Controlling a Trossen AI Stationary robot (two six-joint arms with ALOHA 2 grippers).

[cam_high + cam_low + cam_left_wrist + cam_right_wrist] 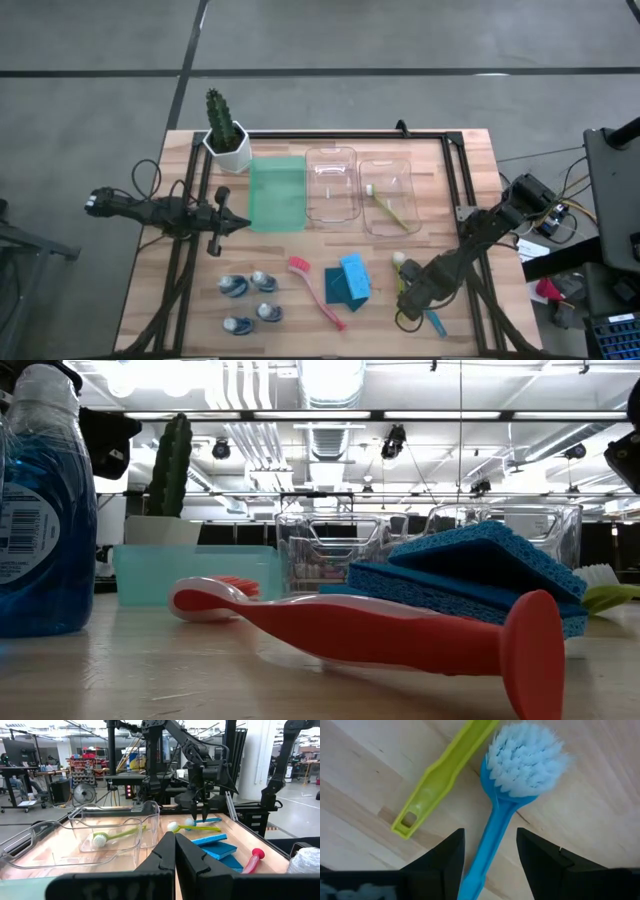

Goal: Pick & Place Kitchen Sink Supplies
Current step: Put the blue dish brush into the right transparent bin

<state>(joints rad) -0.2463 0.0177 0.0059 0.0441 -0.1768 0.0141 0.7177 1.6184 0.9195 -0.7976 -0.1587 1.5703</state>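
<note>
Right gripper (487, 855) sits low over the table (460, 150), on the side of the sponges (348, 283) away from the bottles. Jaws part open, straddling the blue brush (492, 845) handle, one finger each side. Nothing gripped; no contact that I can make out. The brush lies flat on the wood, white head (527, 757) pointing away from the gripper.

Green brush handle (440, 777) lies on the wood just beside the blue one, angled off it, hang-hole end nearest the gripper. It lies outside the jaws.

Left gripper (175, 865) jaws fully shut, empty. It hovers just beside the green tray (276, 193), on the side away from the clear trays, well apart from the sponges.

Relative to the sponges:
- Three sponges stacked, mid table, top one skewed on the lower ones.
- Pink brush (316, 291) lies flat just beside them on the bottle side, bristle end toward the trays. From the low camera it lies in front of the sponges.
- Four bottles (250, 300) clustered beyond the pink brush, near the table's front edge, standing upright as far as I can tell.
- Two clear trays (332, 185) in a row across the table from the sponges, toward the far edge. The one farther from the green tray holds a second green brush (390, 205) lying diagonally.
- Green tray next in that row, then the cactus (225, 130) in a white pot at the far corner.
</note>
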